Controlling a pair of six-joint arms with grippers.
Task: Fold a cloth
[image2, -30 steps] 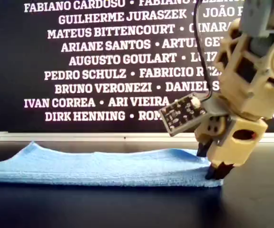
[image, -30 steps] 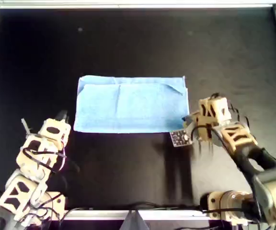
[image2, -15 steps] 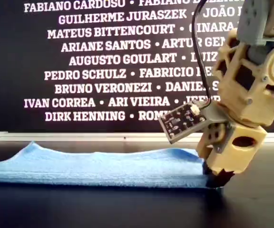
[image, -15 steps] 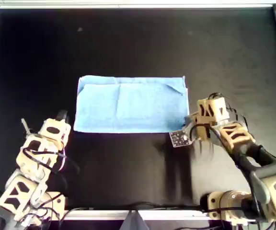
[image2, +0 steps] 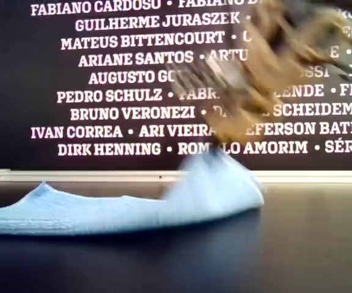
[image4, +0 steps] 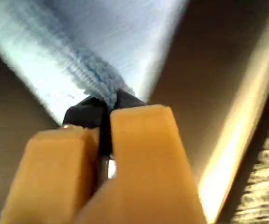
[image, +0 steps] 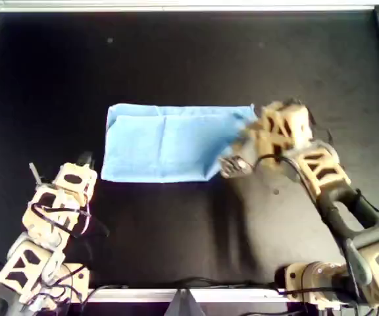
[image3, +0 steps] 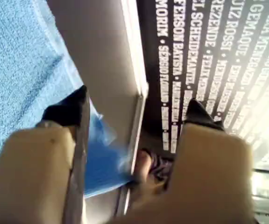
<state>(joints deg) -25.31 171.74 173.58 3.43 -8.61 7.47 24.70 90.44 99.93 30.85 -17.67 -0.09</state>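
right hand (image4: 109, 105) clamped on the cloth (image: 166, 141) corner, lifted at overhead view's right; cloth's long axis ran leftward across the counter (image: 176, 59) from it. left hand (image3: 134, 112) apart, idle, farther off

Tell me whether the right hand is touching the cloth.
Touching. In the right wrist view the right hand is shut, with a bunched edge of the cloth pinched between its fingertips.
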